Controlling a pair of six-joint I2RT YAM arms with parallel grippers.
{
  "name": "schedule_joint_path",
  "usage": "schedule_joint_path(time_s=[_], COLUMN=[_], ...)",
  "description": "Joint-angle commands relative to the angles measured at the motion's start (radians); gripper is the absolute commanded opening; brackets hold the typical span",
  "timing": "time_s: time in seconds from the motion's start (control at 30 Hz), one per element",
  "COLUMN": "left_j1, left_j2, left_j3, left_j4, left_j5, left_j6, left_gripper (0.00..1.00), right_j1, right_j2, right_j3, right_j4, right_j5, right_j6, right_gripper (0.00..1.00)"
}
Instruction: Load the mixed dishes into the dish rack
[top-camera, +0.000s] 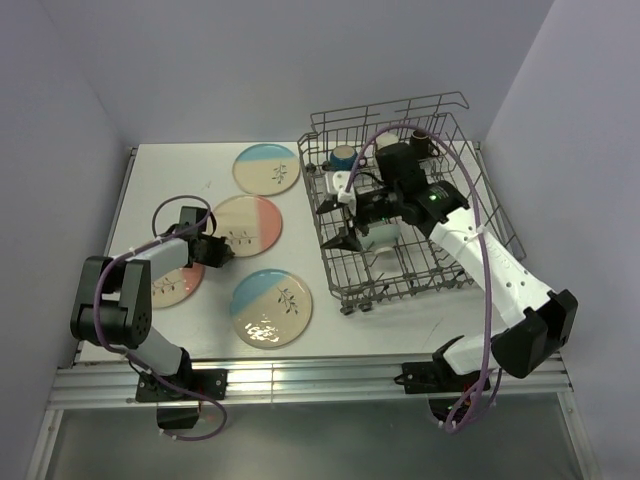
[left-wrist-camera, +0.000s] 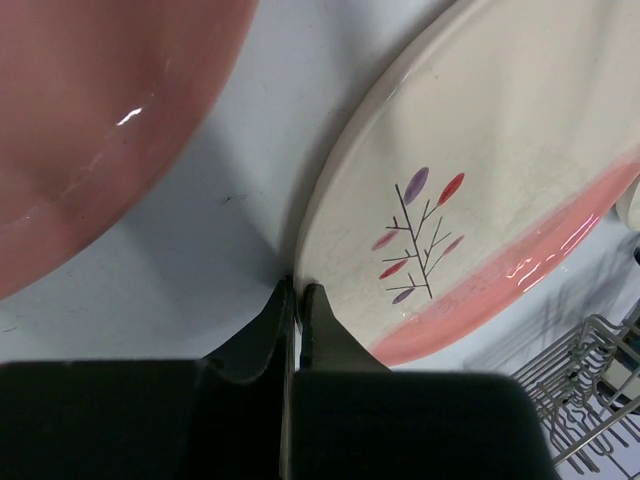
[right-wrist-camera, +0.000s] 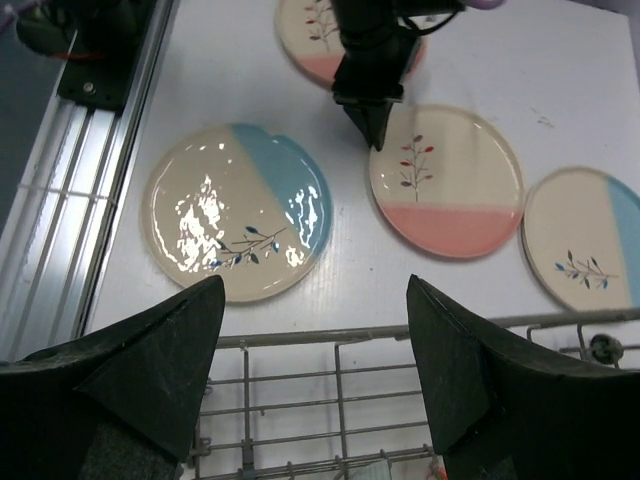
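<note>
Several cream plates lie flat on the white table: a blue-half one at the back (top-camera: 266, 168), a pink-half one in the middle (top-camera: 247, 225), a pink-half one at the left (top-camera: 175, 284) partly under my left arm, and a blue-half one in front (top-camera: 271, 306). My left gripper (top-camera: 222, 248) is shut, its tips (left-wrist-camera: 298, 292) against the near rim of the middle pink plate (left-wrist-camera: 470, 160). The grey wire dish rack (top-camera: 440, 110) stands at the right and holds a dark-blue mug (top-camera: 343, 156), a brown mug (top-camera: 421, 139) and a pale bowl (top-camera: 381, 236). My right gripper (top-camera: 330, 227) is open and empty over the rack's left side (right-wrist-camera: 340, 345).
The left pink plate (left-wrist-camera: 90, 120) lies close beside my left fingers. In the right wrist view the front blue plate (right-wrist-camera: 240, 210), the middle pink plate (right-wrist-camera: 445, 180) and the back blue plate (right-wrist-camera: 590, 235) lie just beyond the rack wall. Grey walls close in the table.
</note>
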Motion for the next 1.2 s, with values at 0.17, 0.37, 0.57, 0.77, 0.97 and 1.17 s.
schedule_joint_path(time_s=[0.17,0.37,0.57,0.77,0.97,1.17], left_j1=[-0.003,0.018,0.063,0.090,0.116,0.152], left_j2=[-0.112,-0.200,-0.255,-0.266,-0.301,-0.336], left_j3=[0.005,-0.022,-0.067,-0.064,-0.068,-0.068], left_j4=[-0.052,-0.067,-0.051,-0.057,-0.064,-0.070], left_j5=[0.003,0.087,0.169,0.241,0.302,0.358], left_j6=[0.038,0.032,0.041,0.067,0.075,0.067], left_gripper=[0.00,0.00,0.00,0.00,0.00,0.00], right_j1=[0.169,0.342,0.474,0.522,0.532,0.532], right_j2=[0.079,0.257,0.421,0.535,0.627,0.653], right_j3=[0.049,0.099,0.044,0.009,-0.003,-0.034], right_j4=[-0.061,0.118,0.469,0.624,0.721,0.781], right_j5=[0.153,0.382,0.692,0.842,0.934,0.960], right_j6=[-0.347,-0.296,-0.115,-0.050,-0.030,-0.059], right_gripper=[0.85,0.84,0.83,0.82,0.81,0.80])
